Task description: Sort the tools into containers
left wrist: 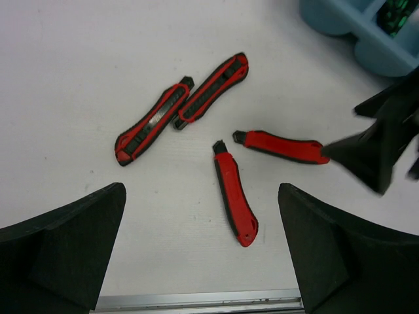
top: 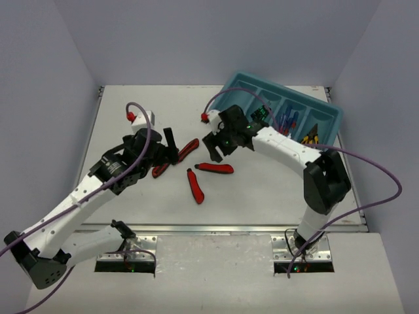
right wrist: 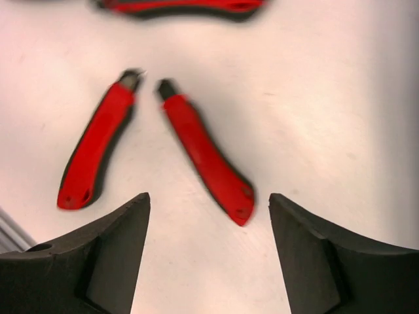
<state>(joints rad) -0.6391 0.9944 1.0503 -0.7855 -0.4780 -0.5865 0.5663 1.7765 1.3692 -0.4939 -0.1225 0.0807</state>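
Four red-handled cutters lie loose on the white table. In the top view two lie side by side [top: 186, 149] [top: 160, 171], one lies across the middle [top: 215, 167] and one nearer the front [top: 195, 186]. My left gripper [top: 171, 152] is open and empty, hovering by the side-by-side pair; its wrist view shows all four [left wrist: 152, 123] [left wrist: 211, 91] [left wrist: 280, 146] [left wrist: 236, 200]. My right gripper [top: 213, 149] is open and empty above the middle cutter [right wrist: 206, 160], with another [right wrist: 95, 157] beside it. The teal tray [top: 330, 111] stands at the back right.
The tray holds black-and-green screwdrivers [top: 262, 112], blue-and-red screwdrivers [top: 288, 121] and yellow-and-black pliers [top: 311, 137] in separate compartments. The right gripper [left wrist: 380, 147] shows at the right of the left wrist view, close to the left one. The table's metal front edge [left wrist: 196, 302] lies near.
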